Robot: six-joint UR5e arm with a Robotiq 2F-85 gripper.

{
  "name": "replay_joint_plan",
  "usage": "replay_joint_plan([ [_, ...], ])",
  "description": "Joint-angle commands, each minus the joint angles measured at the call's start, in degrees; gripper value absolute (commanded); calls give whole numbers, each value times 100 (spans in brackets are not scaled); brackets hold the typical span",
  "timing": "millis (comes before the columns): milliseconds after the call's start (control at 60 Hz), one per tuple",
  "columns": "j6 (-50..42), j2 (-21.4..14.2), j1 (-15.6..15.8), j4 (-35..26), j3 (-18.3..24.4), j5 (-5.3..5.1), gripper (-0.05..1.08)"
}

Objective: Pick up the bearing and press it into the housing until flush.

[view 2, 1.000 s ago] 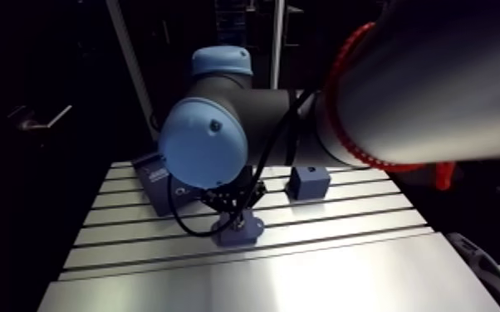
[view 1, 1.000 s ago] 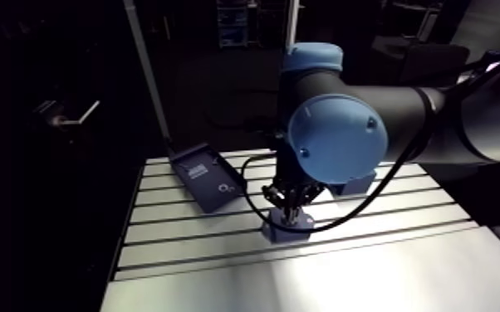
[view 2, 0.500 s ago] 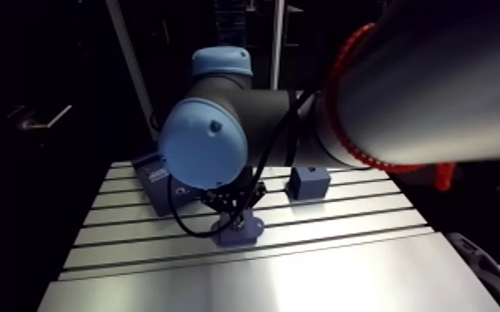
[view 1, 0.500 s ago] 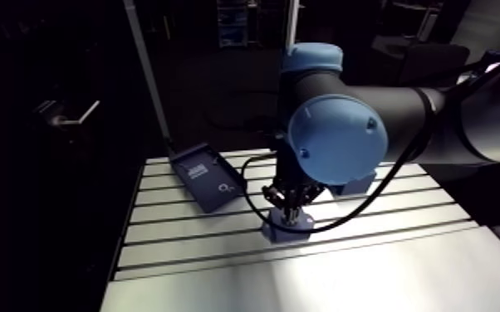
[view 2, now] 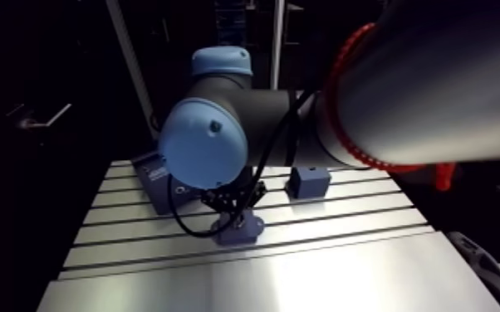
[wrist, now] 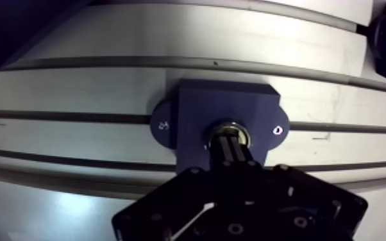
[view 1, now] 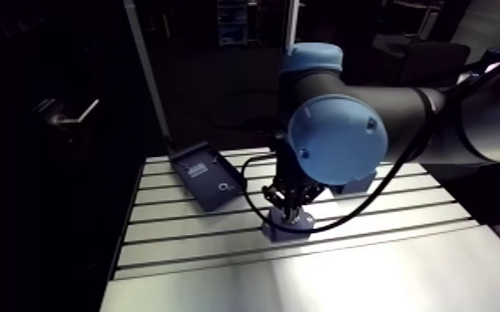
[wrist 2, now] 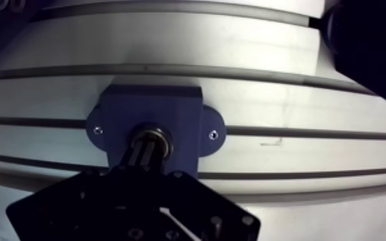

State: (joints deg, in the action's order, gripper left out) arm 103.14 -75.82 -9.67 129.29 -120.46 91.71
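In the arm view, the wrist comes down over the slotted tabletop (view 1: 220,249) and the end effector (view 1: 286,217) stands upright directly on top of the housing (view 1: 293,233), a small blue block sitting across one of the slots. Its fingers are too small and dark here to read. A flat dark-blue case (view 1: 208,174) with a pale label lies farther back than the housing and well apart from it, towards the tabletop's far edge. A small blue block (view 2: 309,181) rests behind the housing on the other side, also clear of it. In the wrist view, the housing fills the middle: a square body with a rounded ear on each side, and each ear has a small hole. The bearing (wrist: 229,126) shows as a metallic ring seated in the housing's central bore, with only its rim visible around the fingertips. Whether it is fully level with the housing's face cannot be told. The end effector's fingers (wrist: 232,152) are drawn together with only a thin line between them. They grip nothing that can be seen, and their tips rest on the middle of the bearing. Bare tabletop slots run past the housing on both sides.
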Motion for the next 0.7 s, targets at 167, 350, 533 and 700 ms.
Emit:
replay_joint_plan([
  [167, 0, 2, 0, 5, 0, 0, 106],
  [350, 0, 2, 0, 5, -9, 0, 106],
  [533, 0, 2, 0, 5, -9, 0, 106],
  [700, 0, 2, 0, 5, 0, 0, 106],
])
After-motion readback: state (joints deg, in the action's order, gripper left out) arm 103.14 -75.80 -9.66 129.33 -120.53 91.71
